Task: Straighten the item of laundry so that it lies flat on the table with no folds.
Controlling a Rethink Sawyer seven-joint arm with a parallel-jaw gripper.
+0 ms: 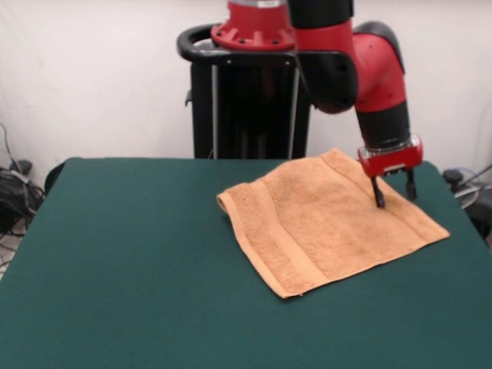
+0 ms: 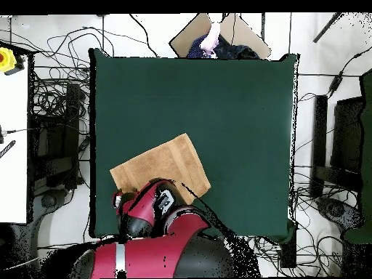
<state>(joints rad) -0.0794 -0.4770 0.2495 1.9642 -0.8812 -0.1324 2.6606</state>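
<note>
Where the two dark fingers (image 1: 379, 194) are seen at the right of the front view, they are held apart, pointing down, with nothing gripped between them. One fingertip is set on or just above the towel (image 1: 327, 219); contact cannot be confirmed. The other hangs over the towel's far right edge. The gripper (image 1: 395, 195) is carried below a red wrist plate on the red and black arm (image 1: 361, 65), which comes down from the top of the frame.

The peach towel is spread on the green table (image 1: 138, 254), right of centre in the front view, turned at an angle, one corner pointing to the lower middle. A woven band is seen along its left side, and that left edge looks doubled over. In the overhead view the towel (image 2: 163, 168) is found at lower left of the table (image 2: 232, 109), its lower edge covered by the arm (image 2: 149, 207).

A black pedestal (image 1: 250, 108) is noted behind the table.
</note>
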